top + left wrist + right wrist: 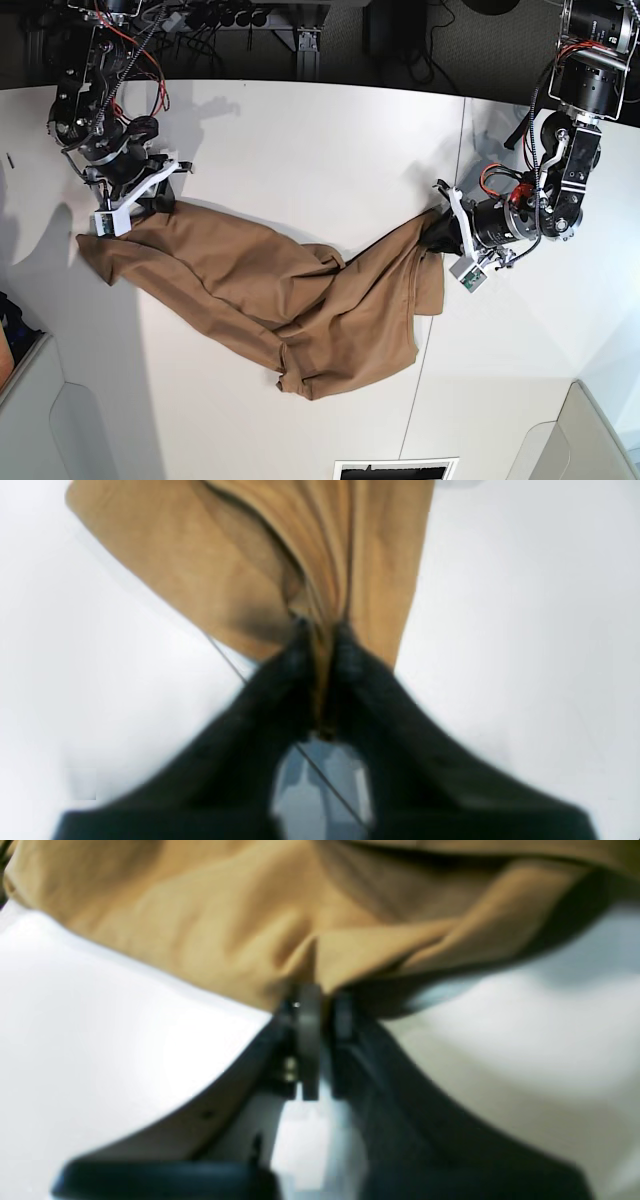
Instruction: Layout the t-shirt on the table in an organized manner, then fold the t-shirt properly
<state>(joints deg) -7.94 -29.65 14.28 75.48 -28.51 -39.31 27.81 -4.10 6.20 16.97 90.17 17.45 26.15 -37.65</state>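
Table (300, 130): white, dark seam across; t-shirt (300, 300) rumpled mid-table in base view.
L wrist: left gripper (322, 627) clenched on t-shirt edge, cloth bunched betw. jaws.
R wrist: right gripper (320, 1000) pinching t-shirt edge, prob. gripped – blurry.

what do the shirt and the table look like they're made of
Shirt: soft, matte tan knit, probably cotton; it drapes in loose folds and gathers into pleats where the left hand pinches it. Table: hard, smooth white surface, likely laminate or painted board; it shows soft light reflections and a thin dark seam.
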